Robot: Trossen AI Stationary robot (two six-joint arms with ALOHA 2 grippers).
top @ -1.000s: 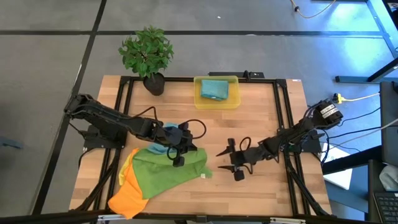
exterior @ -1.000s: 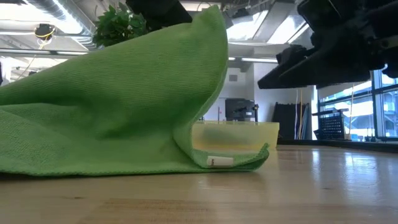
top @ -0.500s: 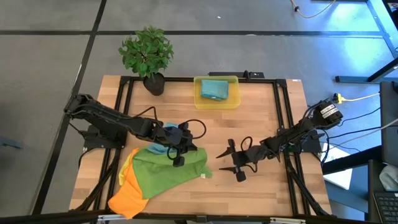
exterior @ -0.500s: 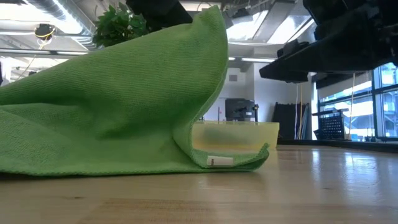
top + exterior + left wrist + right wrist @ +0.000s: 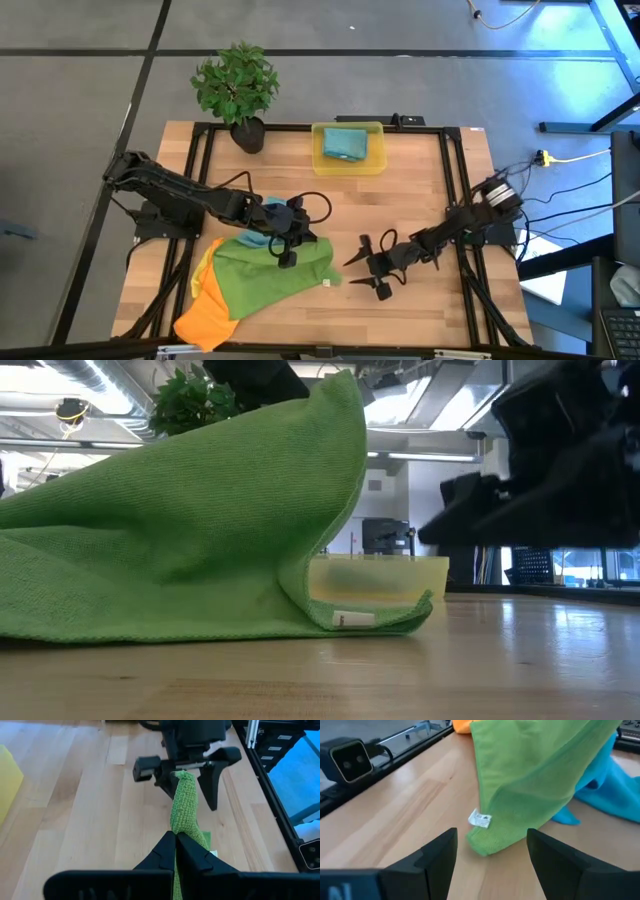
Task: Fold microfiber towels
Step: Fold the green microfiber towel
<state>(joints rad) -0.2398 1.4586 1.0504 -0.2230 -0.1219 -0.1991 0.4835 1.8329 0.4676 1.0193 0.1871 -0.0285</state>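
Observation:
A green microfiber towel [image 5: 265, 280] lies at the near left on top of an orange towel [image 5: 205, 322] and a yellow one [image 5: 205, 262]. A teal-blue towel [image 5: 605, 795] lies behind them. My left gripper [image 5: 285, 247] is shut on the green towel and holds one part of it up like a tent [image 5: 200, 510]. The towel's tagged corner [image 5: 480, 820] rests on the table. My right gripper [image 5: 365, 273] is open, low over the table just right of that corner, and touches nothing. My left gripper pinches a bunched fold of the green towel [image 5: 183, 812] between its two fingers, and the end of the fold sticks out past the fingertips. The fingers come from the table's left, slanting down. The held part is raised, and the rest drapes down onto the table and the other towels.
A translucent yellow bin [image 5: 372, 160] with a folded teal towel [image 5: 344, 143] in it stands at the far middle. A potted plant [image 5: 238, 88] stands at the far left. Bare wood lies between the green towel and the right arm.
My right gripper has sunk toward the table and come a little nearer to the green towel's tagged corner, still open. My left gripper and the raised towel have kept still.

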